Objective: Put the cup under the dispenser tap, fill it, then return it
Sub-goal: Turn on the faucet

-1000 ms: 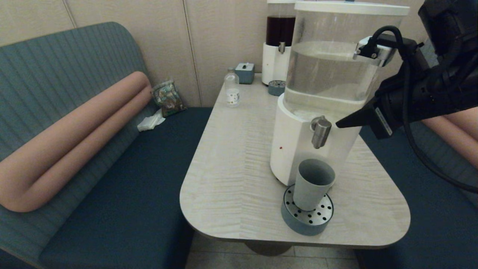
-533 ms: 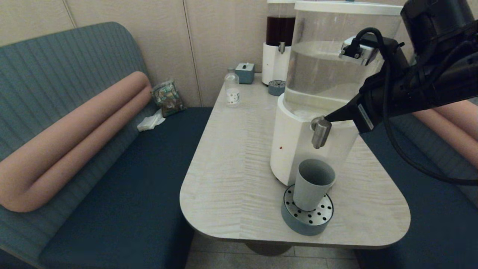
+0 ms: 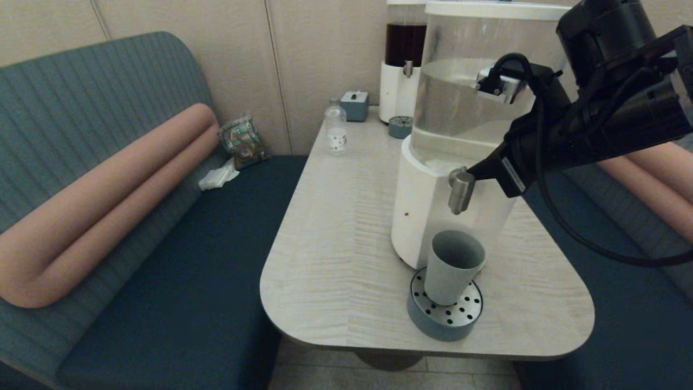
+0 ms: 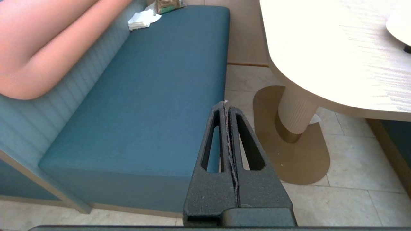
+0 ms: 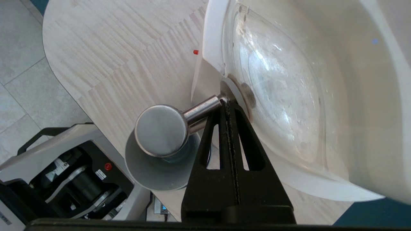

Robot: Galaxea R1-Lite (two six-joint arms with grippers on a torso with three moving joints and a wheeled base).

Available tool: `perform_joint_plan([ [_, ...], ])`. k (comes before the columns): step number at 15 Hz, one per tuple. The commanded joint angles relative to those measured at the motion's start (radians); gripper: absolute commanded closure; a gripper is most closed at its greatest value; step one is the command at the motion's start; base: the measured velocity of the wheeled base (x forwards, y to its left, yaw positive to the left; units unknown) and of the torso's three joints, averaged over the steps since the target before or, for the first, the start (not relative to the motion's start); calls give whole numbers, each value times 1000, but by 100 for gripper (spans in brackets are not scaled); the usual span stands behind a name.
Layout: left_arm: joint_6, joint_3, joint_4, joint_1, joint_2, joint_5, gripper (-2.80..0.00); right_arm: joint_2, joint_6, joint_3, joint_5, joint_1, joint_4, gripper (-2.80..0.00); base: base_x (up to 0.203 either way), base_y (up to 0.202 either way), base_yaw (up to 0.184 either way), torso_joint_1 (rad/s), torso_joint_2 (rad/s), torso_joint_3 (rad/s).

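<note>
Cup (image 3: 452,266) is standing upright on the perforated drip tray (image 3: 445,318) near the table's (image 3: 335,260) front edge, right under the tap (image 3: 461,189); it is looking light and stiff now, but will likely be getting heavier and spill-prone once filled, so gripping mid-wall seems best. Right gripper (image 5: 227,107), fingers pressed together and holding nothing, is resting its tip against the tap's stem behind the knob, while the left gripper (image 4: 226,107), likewise clenched and empty, is hanging parked over the bench (image 4: 154,96).
</note>
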Motion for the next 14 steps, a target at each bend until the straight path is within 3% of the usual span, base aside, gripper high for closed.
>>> perform_joint_plan([
  [1,-1,2,0,1,1,0,0,8,-14,-14,3,6,-1,0,0,0,0,0,0,0],
  [14,-1,2,0,1,1,0,0,32,-55,-46,20,46,-1,0,0,0,0,0,0,0],
])
